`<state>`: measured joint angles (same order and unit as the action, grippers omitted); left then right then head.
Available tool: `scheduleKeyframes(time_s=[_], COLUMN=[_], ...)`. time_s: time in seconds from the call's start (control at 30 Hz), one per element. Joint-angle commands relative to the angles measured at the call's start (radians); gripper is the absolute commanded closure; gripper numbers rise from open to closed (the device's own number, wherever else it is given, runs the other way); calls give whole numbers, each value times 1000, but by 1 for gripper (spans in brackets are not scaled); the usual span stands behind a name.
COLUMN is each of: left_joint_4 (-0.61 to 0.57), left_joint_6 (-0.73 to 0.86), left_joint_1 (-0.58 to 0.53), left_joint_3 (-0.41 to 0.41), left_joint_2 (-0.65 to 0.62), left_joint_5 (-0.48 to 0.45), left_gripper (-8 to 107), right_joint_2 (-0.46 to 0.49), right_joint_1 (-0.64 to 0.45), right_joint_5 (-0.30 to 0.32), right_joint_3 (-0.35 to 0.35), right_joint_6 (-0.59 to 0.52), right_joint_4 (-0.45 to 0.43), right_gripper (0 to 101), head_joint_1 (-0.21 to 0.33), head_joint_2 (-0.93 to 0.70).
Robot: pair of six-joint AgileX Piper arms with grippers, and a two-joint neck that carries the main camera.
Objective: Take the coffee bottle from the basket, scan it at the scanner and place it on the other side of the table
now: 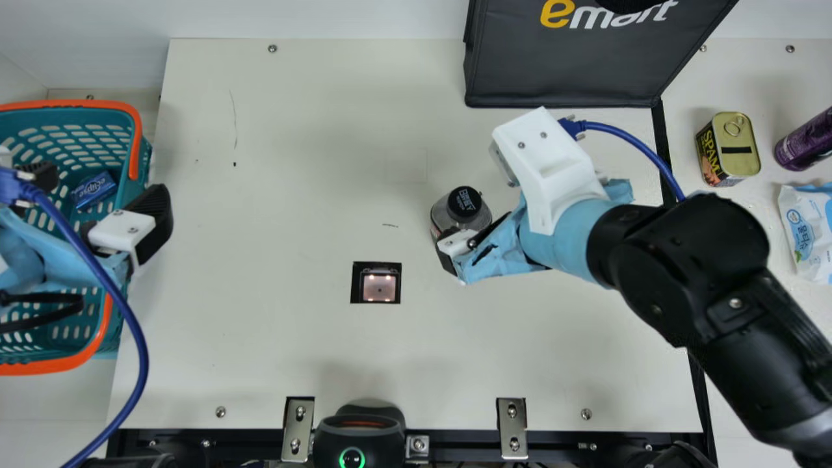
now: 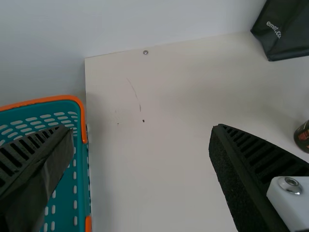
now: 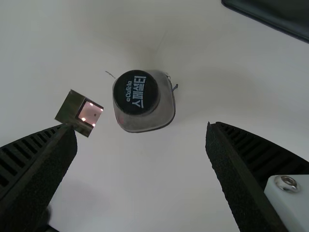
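Well, from where I'm standing the first part looks done: the coffee bottle (image 1: 460, 214) is out of the basket (image 1: 78, 103) and upright on the counter (image 1: 260, 325), near the scanner (image 1: 379, 286) but off to the robot's right of it. A small blue packet (image 1: 95, 190) lies in the basket.

The right gripper (image 3: 141, 126) has come into play well above the bottle. Its fingers are wide apart in its wrist view, with the bottle's black cap (image 3: 136, 92) showing beyond and between the tips, and nothing clamped. Neither finger touches the bottle. The left gripper (image 2: 141, 127) is over by the basket's side, its fingers apart too and holding nothing.

As for the scan, nothing I can see settles whether it has happened. The scanner's little window is lit, but I wouldn't take that as proof. If it hasn't, the right arm would need to close on the bottle, bring it over that window and then carry it across.

The last part is plainly left to do. I'd guess the other side means beyond the dark strip, where a tin (image 1: 728, 149), a purple can (image 1: 805, 140) and a white-and-blue pack (image 1: 808, 231) sit. A grip too high on the cap could tip the bottle.Well, from where I'm standing the first part looks done: the coffee bottle (image 1: 460, 214) is out of the basket (image 1: 78, 103) and upright on the counter (image 1: 260, 325), near the scanner (image 1: 379, 286) but off to the robot's right of it. A small blue packet (image 1: 95, 190) lies in the basket.

The right gripper (image 3: 141, 126) is well above the bottle. Its fingers are wide apart in its wrist view, with the bottle's black cap (image 3: 136, 92) showing beyond and between the tips, and nothing clamped. Neither finger touches the bottle. The left gripper (image 2: 141, 127) is over by the basket's side, its fingers apart too and holding nothing.

As for the scan, nothing I can see settles whether it's done. The scanner's little window is lit, but I wouldn't take that as proof. If it isn't done, the right arm would need to close on the bottle, bring it over that window and then carry it across.

The last part is plainly left to do. I'd guess the other side means beyond the dark strip, where a tin (image 1: 728, 149), a purple can (image 1: 805, 140) and a white-and-blue pack (image 1: 808, 231) sit. A grip too high on the cap could tip the bottle.
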<state>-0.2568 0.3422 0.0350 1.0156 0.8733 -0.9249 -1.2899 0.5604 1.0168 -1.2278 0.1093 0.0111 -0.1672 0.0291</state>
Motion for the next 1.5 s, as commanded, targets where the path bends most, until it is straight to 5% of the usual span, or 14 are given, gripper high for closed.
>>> scheduleKeyframes(time_s=[0.0,0.53,0.9,1.37,1.47], left_joint_4=[0,0,0,0,0], left_joint_6=[0,0,0,0,0], left_joint_1=[0,0,0,0,0], left_joint_3=[0,0,0,0,0], left_joint_2=[0,0,0,0,0], left_joint_5=[0,0,0,0,0], left_gripper=[9,9,9,9,9], right_joint_2=[-2,-27,-72,-89,-81], right_joint_1=[6,73,87,87,84], right_joint_5=[-52,-341,-451,-455,-436], right_joint_3=[25,194,231,211,191], right_joint_6=[21,171,242,282,285], right_joint_4=[-10,-148,-211,-229,-230], right_gripper=[6,6,6,100,101], head_joint_1=[29,29,29,29,29], head_joint_2=[-2,-2,-2,-2,-2])
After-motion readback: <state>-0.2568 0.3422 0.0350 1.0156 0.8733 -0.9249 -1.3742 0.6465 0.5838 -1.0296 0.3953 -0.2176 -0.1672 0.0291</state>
